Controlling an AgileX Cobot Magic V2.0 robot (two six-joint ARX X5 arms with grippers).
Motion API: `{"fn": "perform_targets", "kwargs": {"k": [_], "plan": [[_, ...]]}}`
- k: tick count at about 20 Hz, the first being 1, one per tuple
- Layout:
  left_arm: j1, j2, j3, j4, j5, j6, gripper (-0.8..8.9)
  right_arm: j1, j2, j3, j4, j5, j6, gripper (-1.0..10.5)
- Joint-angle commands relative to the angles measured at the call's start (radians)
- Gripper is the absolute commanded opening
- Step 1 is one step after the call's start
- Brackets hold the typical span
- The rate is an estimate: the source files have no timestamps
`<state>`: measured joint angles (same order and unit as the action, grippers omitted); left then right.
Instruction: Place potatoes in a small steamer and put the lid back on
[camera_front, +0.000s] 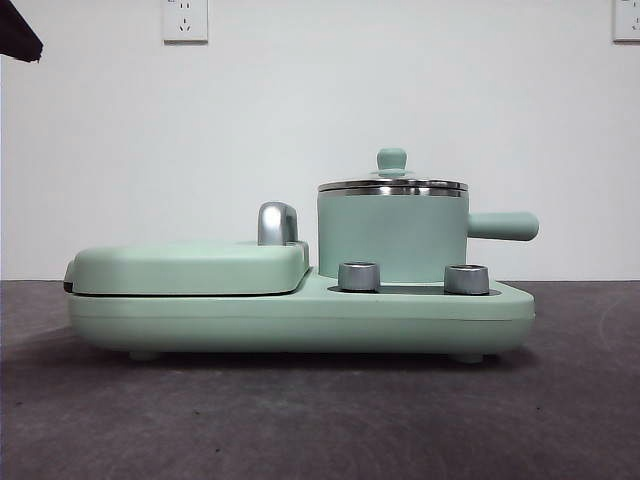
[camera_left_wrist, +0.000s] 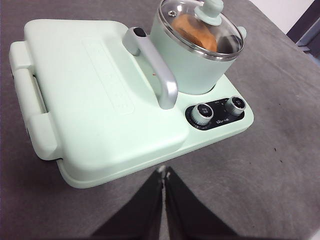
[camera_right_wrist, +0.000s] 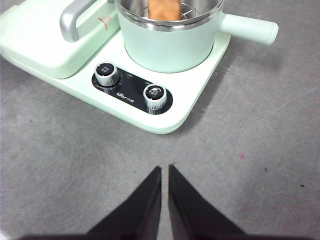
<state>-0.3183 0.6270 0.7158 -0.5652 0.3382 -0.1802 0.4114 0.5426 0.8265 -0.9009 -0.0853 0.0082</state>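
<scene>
Potato (camera_left_wrist: 192, 31) first: it sits inside the small steamer (camera_front: 392, 235), right of centre in the front view, under the glass lid (camera_left_wrist: 201, 27). Left gripper (camera_left_wrist: 164, 175) hangs low in its frame, jaws pressed together, empty, clear of the appliance. Right gripper (camera_right_wrist: 165, 170) likewise, jaws nearly together, holding nothing. Task looks complete; any next move is simply retreating.

both grippers — left gripper (camera_left_wrist: 164, 172), right gripper (camera_right_wrist: 164, 169) — hang closed.
</scene>
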Motion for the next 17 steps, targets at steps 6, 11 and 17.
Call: {"fn": "perform_targets", "kwargs": {"k": [6,11,17], "plan": [[0.034,-0.221,-0.197,0.201,-0.032,0.156,0.06,0.005,0.001,0.006,0.011,0.0,0.01,0.2],[0.188,-0.489,-0.531,0.445,-0.097,0.182,0.06,0.005,-0.003,0.006,0.011,0.0,0.01,0.2],[0.32,-0.624,-0.657,0.518,-0.332,0.164,0.06,0.005,-0.003,0.006,0.011,0.0,0.01,0.2]]}}
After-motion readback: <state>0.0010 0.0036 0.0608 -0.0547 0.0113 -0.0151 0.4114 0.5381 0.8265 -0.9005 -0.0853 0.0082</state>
